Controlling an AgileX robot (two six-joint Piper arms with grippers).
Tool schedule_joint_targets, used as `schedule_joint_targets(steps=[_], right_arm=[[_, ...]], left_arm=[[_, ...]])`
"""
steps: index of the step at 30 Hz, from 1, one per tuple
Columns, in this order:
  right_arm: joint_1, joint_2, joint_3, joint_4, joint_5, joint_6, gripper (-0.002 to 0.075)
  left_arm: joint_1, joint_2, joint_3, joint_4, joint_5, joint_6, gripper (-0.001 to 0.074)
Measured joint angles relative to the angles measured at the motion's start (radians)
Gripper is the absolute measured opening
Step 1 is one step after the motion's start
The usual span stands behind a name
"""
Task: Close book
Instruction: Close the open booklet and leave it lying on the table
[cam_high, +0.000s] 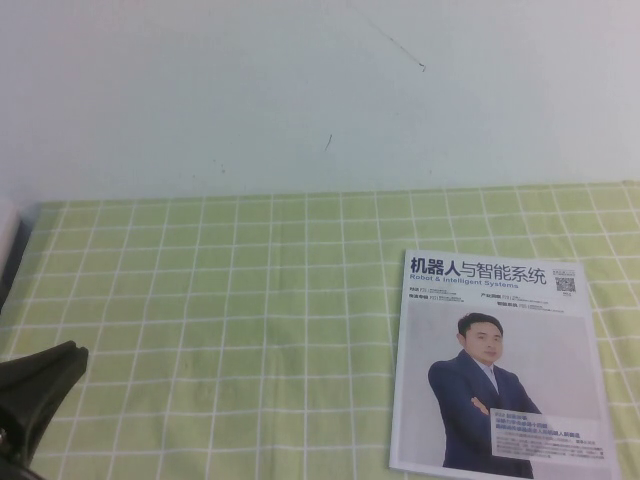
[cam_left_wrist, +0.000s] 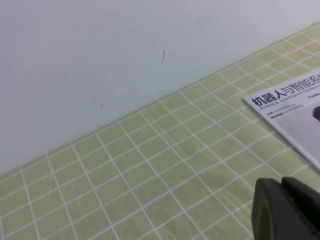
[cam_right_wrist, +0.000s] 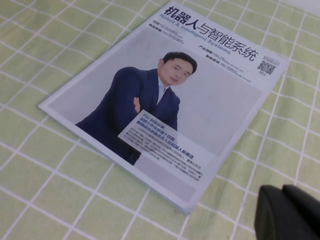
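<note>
Cloth (cam_high: 200, 300), book (cam_high: 495, 370); left hand (cam_high: 38, 385), right hand (cam_right_wrist: 290, 214) edge-cut

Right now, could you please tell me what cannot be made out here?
Book: mostly cut off by the left wrist view's edge; small print too tiny.
Left gripper: at the left, mostly outside the high view.
Right gripper: near the book, only a corner in its wrist view.

"Robot & Intelligent Systems" on book (cam_high: 500, 370) cover
</note>
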Motion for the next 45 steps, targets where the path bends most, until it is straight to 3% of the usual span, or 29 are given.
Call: schedule_joint_targets(steps=[14,17,22,30,37,45], right_arm=[[0.0,0.0,0.0,0.0,0.002,0.0,-0.0003],[0.0,0.0,0.0,0.001,0.002,0.0,-0.0003],[0.0,0.0,0.0,0.002,0.003,0.0,-0.0003],[0.0,-0.001,0.0,0.003,0.003,0.0,-0.0003],[0.0,-0.001,0.0,0.003,0.003,0.0,-0.0003],[0.0,-0.001,0.0,0.004,0.003,0.0,-0.0003]], left_arm=[[0.002,-0.014,0.006,0.0,0.009,0.0,-0.0004],[0.058,-0.085,0.017,0.0,0.035,0.005,-0.0004],[0.23,-0.248,0.109,-0.019,0.045,-0.001,-0.0004],[0.463,-0.434,0.319,-0.241,0.039,0.001,-0.0004],[0.505,-0.465,0.467,-0.327,0.039,0.032,-0.0004],[0.517,-0.466,0.476,-0.329,0.003,0.112,-0.0004]])
